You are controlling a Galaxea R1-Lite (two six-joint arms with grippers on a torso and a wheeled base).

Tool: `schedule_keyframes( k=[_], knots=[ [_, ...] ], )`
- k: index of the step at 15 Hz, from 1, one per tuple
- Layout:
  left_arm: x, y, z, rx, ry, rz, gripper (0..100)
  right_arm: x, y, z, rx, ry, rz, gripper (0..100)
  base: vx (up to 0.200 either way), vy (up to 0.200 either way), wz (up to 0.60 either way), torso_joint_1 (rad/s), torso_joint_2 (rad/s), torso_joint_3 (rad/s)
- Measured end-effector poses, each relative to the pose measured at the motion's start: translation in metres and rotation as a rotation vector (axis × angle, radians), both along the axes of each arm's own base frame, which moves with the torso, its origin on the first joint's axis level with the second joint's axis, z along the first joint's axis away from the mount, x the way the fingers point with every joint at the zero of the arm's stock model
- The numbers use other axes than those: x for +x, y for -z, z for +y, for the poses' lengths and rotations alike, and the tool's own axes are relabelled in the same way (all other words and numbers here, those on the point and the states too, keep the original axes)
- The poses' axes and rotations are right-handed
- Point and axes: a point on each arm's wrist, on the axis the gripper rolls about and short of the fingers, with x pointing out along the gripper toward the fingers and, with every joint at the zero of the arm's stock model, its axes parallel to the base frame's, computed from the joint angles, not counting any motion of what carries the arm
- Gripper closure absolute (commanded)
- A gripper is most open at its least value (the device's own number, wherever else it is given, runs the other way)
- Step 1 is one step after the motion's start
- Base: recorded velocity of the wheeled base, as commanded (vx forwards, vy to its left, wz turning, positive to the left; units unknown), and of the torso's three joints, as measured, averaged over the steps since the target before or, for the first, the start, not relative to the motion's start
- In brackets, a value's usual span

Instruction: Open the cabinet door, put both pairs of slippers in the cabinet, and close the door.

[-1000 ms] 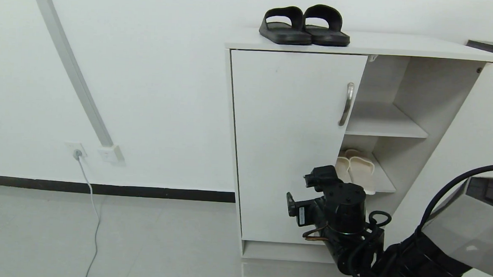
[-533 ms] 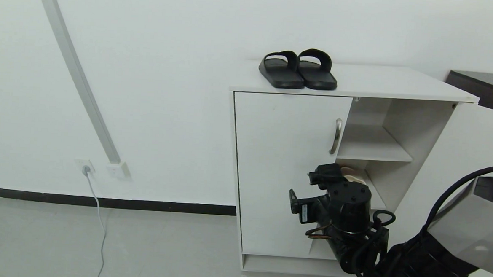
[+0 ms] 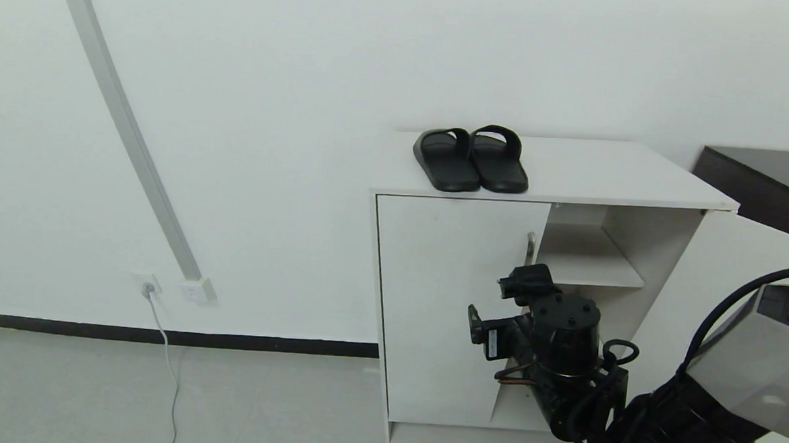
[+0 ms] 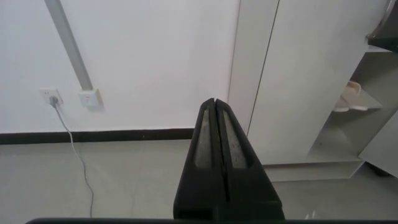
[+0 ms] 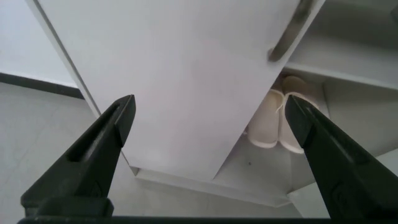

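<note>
A pair of black slippers [image 3: 470,160] stands on top of the white cabinet [image 3: 613,172], near its left end. The cabinet's left door [image 3: 444,305], with a metal handle [image 3: 530,245], is closed; the right door [image 3: 701,291] stands open. A pair of white slippers [image 5: 280,118] lies on a lower shelf inside, also seen past the left door's edge [image 4: 348,99]. My right gripper [image 5: 209,104] is open and holds nothing, facing the closed left door low down, just beside the open half. My left gripper [image 4: 214,106] is shut on nothing, held well above the floor and pointing level toward the wall and the cabinet's left edge.
A slanted grey conduit [image 3: 123,119] runs down the wall to a socket [image 3: 148,284] with a cable trailing onto the floor. A dark piece of furniture [image 3: 761,183] stands behind the open door at the right. Bare floor [image 3: 155,398] lies left of the cabinet.
The head camera has moved, so the cabinet sits lower in the picture and its top shows more. The right arm now covers the white slippers in the head view.
</note>
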Motion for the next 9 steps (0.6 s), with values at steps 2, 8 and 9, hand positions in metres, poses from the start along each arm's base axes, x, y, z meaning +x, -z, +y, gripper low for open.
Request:
schedule_keyframes(
  k=[2, 8, 9],
  knots=[
    [0.0000, 0.0000, 0.0000, 0.000, 0.000, 0.000, 100, -0.0003, -0.0002, 0.0004, 0.001, -0.002, -0.002, 0, 0.000, 0.000, 0.00, 0.198, -0.51, -0.325],
    [0.0000, 0.0000, 0.0000, 0.000, 0.000, 0.000, 100, -0.0003, -0.0010, 0.0004, -0.002, -0.003, -0.008, 0, 0.000, 0.000, 0.00, 0.220, -0.53, -0.315],
    [0.0000, 0.0000, 0.0000, 0.000, 0.000, 0.000, 100, -0.0002, -0.0009, 0.0004, -0.002, -0.003, -0.009, 0, 0.000, 0.000, 0.00, 0.246, -0.55, -0.315]
  ],
)
